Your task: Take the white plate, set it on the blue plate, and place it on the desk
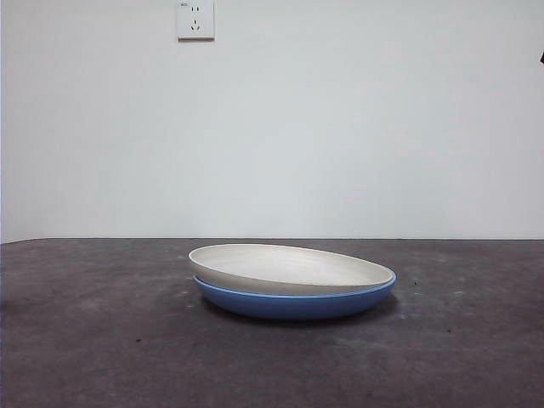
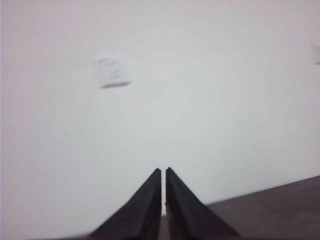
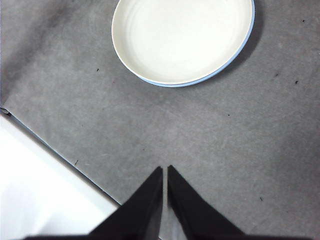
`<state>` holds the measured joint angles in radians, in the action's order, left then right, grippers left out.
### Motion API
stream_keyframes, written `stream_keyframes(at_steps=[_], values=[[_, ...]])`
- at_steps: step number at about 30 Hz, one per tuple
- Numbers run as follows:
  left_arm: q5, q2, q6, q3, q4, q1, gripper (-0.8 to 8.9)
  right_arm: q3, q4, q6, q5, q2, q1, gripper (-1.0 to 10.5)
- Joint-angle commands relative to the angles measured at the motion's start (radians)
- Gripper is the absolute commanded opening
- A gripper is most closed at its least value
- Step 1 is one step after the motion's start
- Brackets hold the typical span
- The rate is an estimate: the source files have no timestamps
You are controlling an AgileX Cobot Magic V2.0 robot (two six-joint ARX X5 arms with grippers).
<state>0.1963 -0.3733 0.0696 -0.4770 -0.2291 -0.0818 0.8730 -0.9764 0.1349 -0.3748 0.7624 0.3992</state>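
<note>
The white plate (image 1: 289,265) lies inside the blue plate (image 1: 293,302) on the desk (image 1: 93,340), slightly tilted, its left rim higher. The right wrist view shows the white plate (image 3: 180,37) from above with a thin blue plate rim (image 3: 225,67) showing along one side. My right gripper (image 3: 164,172) is shut and empty, raised above the desk (image 3: 240,150), well apart from the plates. My left gripper (image 2: 163,174) is shut and empty, pointing at the wall, far from the plates. Only a black tip (image 1: 541,57) shows at the front view's right edge.
A white wall with a socket (image 1: 195,19) stands behind the desk. The desk's edge (image 3: 55,150) and a bright white area beyond it show in the right wrist view.
</note>
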Motion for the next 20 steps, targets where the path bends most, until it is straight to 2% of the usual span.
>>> stream_keyframes(at_steps=[1,9,14,20], values=[[-0.045,0.062,0.01,0.098,-0.004,0.021,0.15,0.019,0.008,-0.009,-0.002,0.006,0.007,0.1],[-0.084,0.215,-0.05,0.338,0.005,0.068,0.15,0.019,0.008,-0.009,-0.002,0.006,0.006,0.1],[-0.097,0.267,-0.064,0.418,0.045,0.076,0.15,0.019,0.007,-0.009,-0.002,0.006,0.006,0.1],[-0.098,0.324,-0.064,0.457,0.161,0.076,0.15,0.019,0.007,-0.009,-0.002,0.006,0.006,0.1]])
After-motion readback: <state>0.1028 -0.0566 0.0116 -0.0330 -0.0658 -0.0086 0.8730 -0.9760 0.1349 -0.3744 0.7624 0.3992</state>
